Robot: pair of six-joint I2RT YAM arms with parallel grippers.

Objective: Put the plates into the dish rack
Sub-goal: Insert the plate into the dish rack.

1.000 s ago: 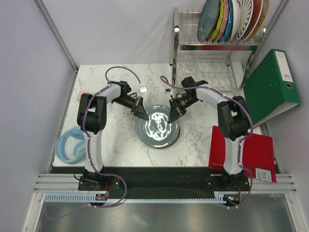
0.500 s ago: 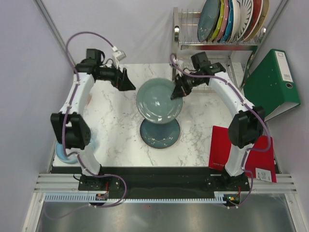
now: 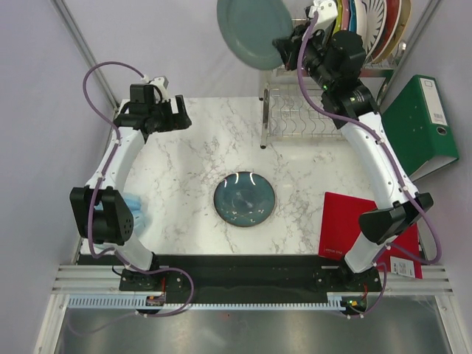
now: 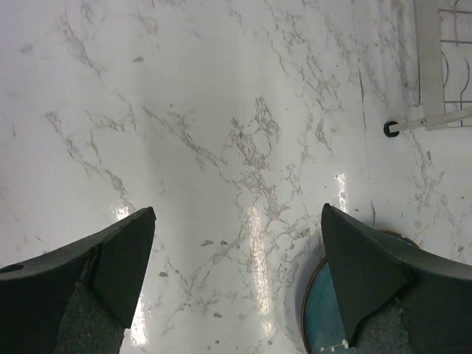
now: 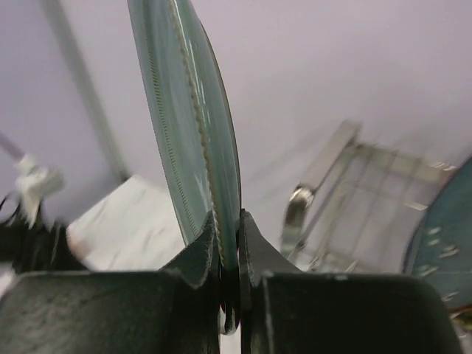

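One grey-blue plate (image 3: 254, 29) lifted toward dish rack (image 3: 264, 122), pinched by right gripper (image 5: 228, 232), left gripper (image 4: 237, 214) spread

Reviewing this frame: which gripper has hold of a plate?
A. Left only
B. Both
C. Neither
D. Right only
D. The right gripper is pinched on the rim of the grey-blue plate, holding it up on edge beside the dish rack's upper tier. The left gripper stands wide open over the bare marble table with nothing between its fingers.
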